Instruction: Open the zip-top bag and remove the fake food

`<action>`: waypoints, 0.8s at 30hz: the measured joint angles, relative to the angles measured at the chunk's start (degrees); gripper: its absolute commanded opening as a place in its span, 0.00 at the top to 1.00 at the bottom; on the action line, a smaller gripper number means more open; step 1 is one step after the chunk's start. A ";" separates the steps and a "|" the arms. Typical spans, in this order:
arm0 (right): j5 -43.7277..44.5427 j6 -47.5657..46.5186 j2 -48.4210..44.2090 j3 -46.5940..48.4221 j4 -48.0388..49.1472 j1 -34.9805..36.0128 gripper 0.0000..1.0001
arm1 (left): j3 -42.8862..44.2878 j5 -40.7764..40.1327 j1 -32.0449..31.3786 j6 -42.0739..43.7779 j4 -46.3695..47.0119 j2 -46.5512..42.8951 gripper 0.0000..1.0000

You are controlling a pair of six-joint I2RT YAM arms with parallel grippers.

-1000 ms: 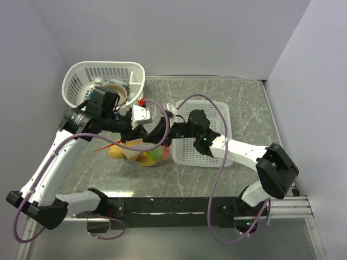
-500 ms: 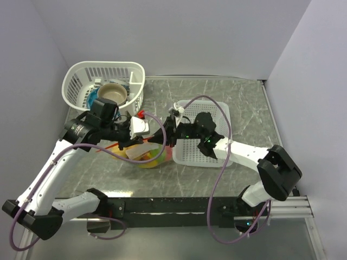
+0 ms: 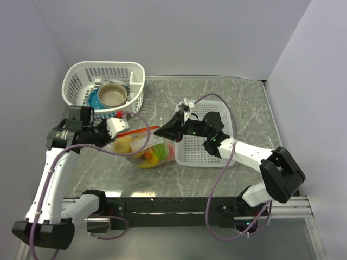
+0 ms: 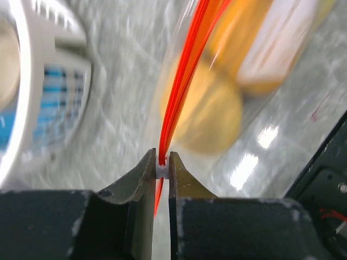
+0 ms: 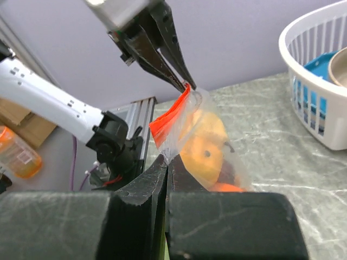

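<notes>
Zip-top bag: clear crinkly plastic, thin orange-red strip.

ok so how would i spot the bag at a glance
On the table, look between the round basket at back left and the flat basket on the right. The bag is held between the left fingers and right fingers. It alone is clear plastic, with an orange-red zip and bright toy food inside.
</notes>
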 measured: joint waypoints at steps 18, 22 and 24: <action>-1.95 7.17 9.66 8.76 6.54 -0.66 1.00 | 1.29 3.85 17.64 6.27 -13.38 -5.11 0.01; -2.47 6.40 10.40 8.94 5.92 2.05 1.00 | 13.44 12.31 17.70 0.31 -14.38 3.13 0.01; -2.69 5.49 10.05 8.20 5.95 3.37 1.00 | 18.99 16.26 17.70 -2.51 -12.68 6.69 0.01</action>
